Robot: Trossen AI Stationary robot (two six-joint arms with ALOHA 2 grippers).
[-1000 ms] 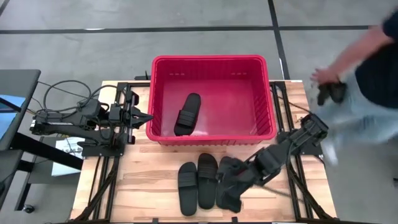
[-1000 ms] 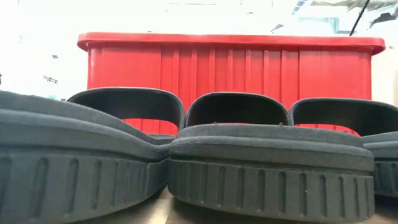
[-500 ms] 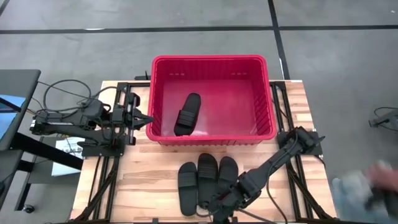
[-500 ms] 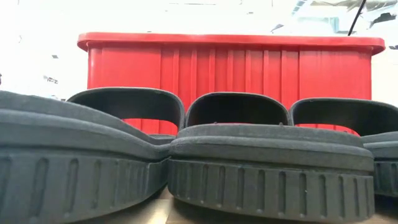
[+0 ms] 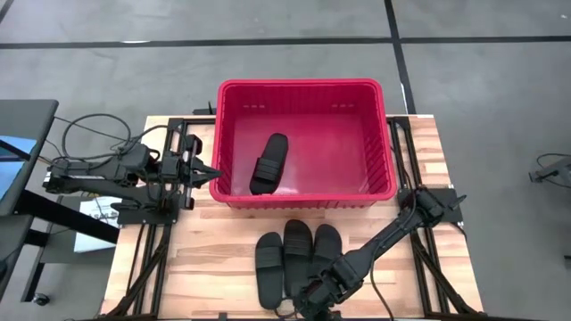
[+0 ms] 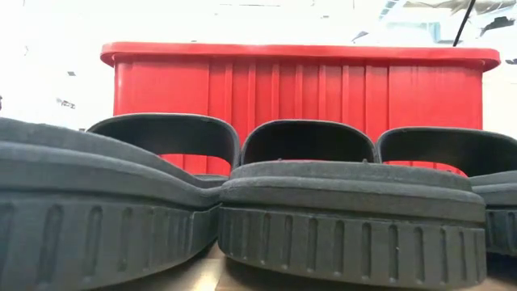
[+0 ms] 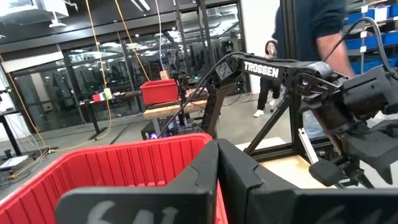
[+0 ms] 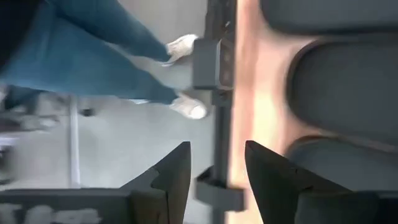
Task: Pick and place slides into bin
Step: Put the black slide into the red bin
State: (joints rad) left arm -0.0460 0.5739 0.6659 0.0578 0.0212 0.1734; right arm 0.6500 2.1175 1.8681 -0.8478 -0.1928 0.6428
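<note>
Now the right pincer (image 5: 310, 301) sits low at the near edge of the bench (image 5: 214, 259), just behind the heel ends of the three slides (image 5: 297, 259) lined up side by side in front of the bin (image 5: 306, 201); a second ago it was on top of the rightmost slide of that row, and half a second ago it was already close to where it is now. Its own wrist view shows the two dark fingers (image 8: 177, 171) spread apart with nothing between them, pointing along the bench edge, with the rounded ends of slides (image 8: 345, 84) just beside them and a person's legs in blue jeans and white shoes (image 8: 183, 74) on the floor beyond. That person, who stood at the right of the high view a second ago and was only a blur at its lower right corner half a second ago, has left the high view. The fourth slide (image 5: 269, 163) lies inside the red bin, unmoved. The left pincer (image 5: 207, 169) waits beside the bin's left wall, its fingers (image 7: 205, 180) pressed together and holding nothing. From bench height the three slides (image 6: 343, 218) fill the foreground with the bin wall (image 6: 299, 81) behind them, unchanged.
</note>
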